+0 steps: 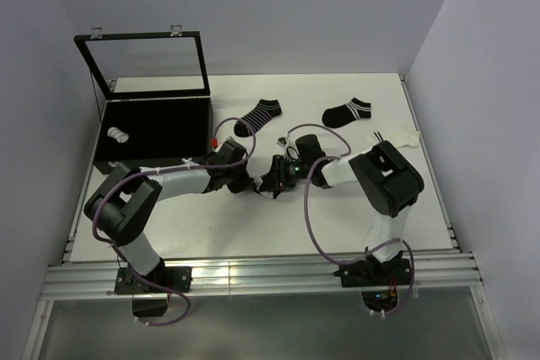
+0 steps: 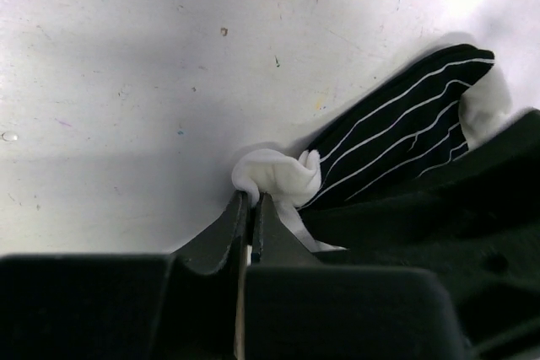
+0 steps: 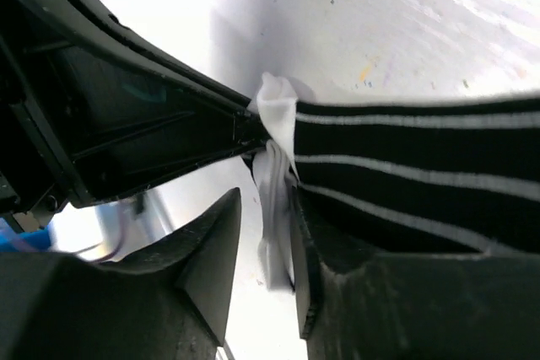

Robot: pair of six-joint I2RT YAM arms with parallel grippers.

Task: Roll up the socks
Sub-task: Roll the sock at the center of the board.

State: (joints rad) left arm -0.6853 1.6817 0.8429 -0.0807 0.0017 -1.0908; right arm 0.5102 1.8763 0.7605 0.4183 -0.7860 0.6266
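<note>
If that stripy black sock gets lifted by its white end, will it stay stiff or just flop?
Probably flop: the sock crumples into folds at its white end, where the left pincer is shut on it. Likely light, since so small a pinch seems enough. Its knitted cloth looks unlikely to slip.

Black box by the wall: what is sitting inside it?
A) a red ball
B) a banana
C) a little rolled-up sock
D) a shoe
C: the top view shows one small white rolled-up sock with dark stripes. It lies in the left end of the open black box, and nothing else can be seen in there.
</note>
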